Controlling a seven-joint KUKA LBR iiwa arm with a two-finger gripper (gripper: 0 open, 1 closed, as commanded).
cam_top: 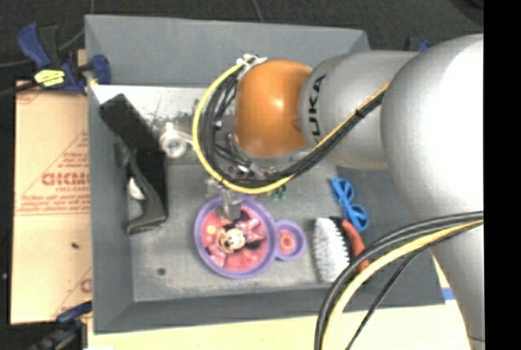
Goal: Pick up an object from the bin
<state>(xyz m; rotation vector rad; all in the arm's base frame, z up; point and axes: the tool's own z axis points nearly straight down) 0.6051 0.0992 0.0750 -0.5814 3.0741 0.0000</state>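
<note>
My gripper [232,200] hangs under the arm's orange cover, just above the upper edge of a round purple toy dish [262,251]. The dish has a pink inside with a cartoon mouse picture and a small ring-shaped handle on its right side. It lies in the bin's front middle. Most of the gripper is hidden by the cover and cables. A white brush with an orange handle [329,247] lies to the right of the dish. Behind the brush rests a small blue plastic piece [348,201].
A long black tool [140,165] lies along the bin's left side, with a small silvery round part [172,143] beside it at the back. The arm and its cables cover the bin's back right.
</note>
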